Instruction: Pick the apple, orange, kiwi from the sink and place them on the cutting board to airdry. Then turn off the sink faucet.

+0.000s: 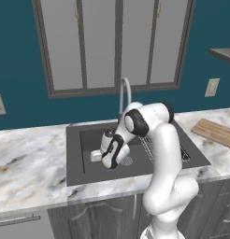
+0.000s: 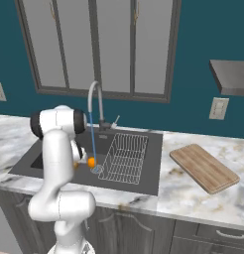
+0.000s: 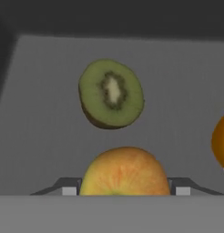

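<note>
Down in the sink the gripper has its jaws closed on the apple, kiwi and orange lying close by, so next seems a lift toward the cutting board.

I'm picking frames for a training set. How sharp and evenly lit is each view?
Hand view: kiwi and apple crisp, flat light, orange cropped at the edge. Left base view: soft and coarse, the arm covers much of the sink. Right base view: even light, cutting board clear, dish rack wires fine but jagged.
</note>
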